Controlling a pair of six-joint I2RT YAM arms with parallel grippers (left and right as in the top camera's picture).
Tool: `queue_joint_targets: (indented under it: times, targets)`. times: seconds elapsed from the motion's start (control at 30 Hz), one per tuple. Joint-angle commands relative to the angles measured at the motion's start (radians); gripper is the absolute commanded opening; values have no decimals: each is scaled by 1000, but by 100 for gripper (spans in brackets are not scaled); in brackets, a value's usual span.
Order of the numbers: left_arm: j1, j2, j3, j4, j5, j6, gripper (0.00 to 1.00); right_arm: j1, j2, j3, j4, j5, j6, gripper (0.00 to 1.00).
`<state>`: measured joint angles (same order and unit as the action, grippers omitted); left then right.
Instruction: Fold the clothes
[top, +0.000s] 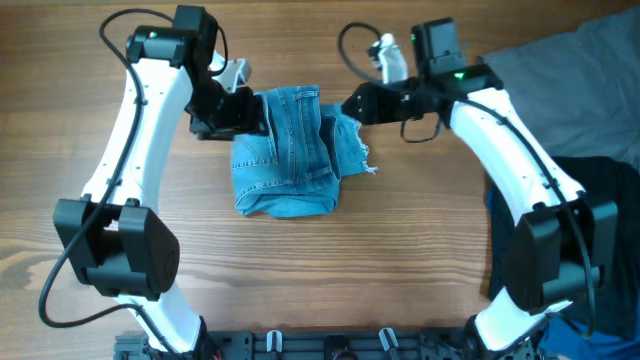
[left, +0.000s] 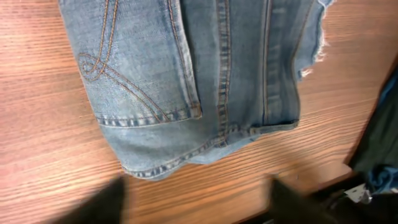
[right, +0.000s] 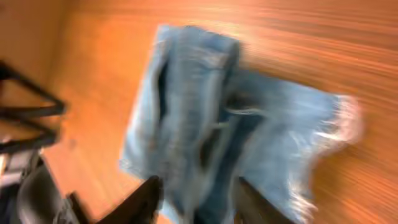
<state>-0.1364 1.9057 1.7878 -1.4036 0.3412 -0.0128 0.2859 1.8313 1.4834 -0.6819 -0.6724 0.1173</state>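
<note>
The light blue denim jeans (top: 288, 155) lie folded in a compact bundle at the table's middle, frayed hem (top: 362, 150) sticking out to the right. My left gripper (top: 252, 112) is at the bundle's upper left edge. In the left wrist view its fingers (left: 199, 208) are wide apart and empty over bare wood, with the jeans (left: 186, 74) and a stitched back pocket just beyond. My right gripper (top: 348, 105) is at the bundle's upper right edge. The right wrist view is blurred; its fingers (right: 196, 199) are apart with the jeans (right: 186, 106) showing between them.
A dark grey cloth (top: 570, 60) lies at the back right. More dark and blue garments (top: 605, 210) are piled along the right edge and also show in the left wrist view (left: 382, 137). The wooden table (top: 400, 250) stretches around the bundle.
</note>
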Motion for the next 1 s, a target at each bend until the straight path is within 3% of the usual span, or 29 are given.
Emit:
queue_joint_targets:
  times: [0.0,0.1,0.2,0.23,0.3,0.4,0.53,0.57,0.7,0.8,0.97]
  targets:
    - [5,8,-88,24,-30,35,12,106,24,-3,49,-16,-69,16]
    - [6,8,-220,79,-29,34,8,200,112,-5,76,188,24,6]
    - [5,8,-360,182,-28,34,9,217,251,-5,58,246,119,5]
    - [5,8,-425,232,-28,33,20,205,308,-5,10,311,220,6]
    - [5,8,-532,298,-28,31,30,174,361,-5,-120,449,386,8]
    - [5,8,-670,397,-29,31,52,139,366,-5,-198,514,397,9]
    - [13,6,-611,365,-28,35,55,129,337,26,-186,462,222,20]
    - [24,6,-522,292,-28,35,71,126,304,55,-194,470,152,23]
    - [40,6,-266,153,-4,62,80,101,169,101,-164,484,122,31]
    - [41,6,-208,233,40,60,100,74,72,102,-128,484,126,47]
    - [38,88,-261,373,193,61,100,61,31,102,-134,484,126,52]
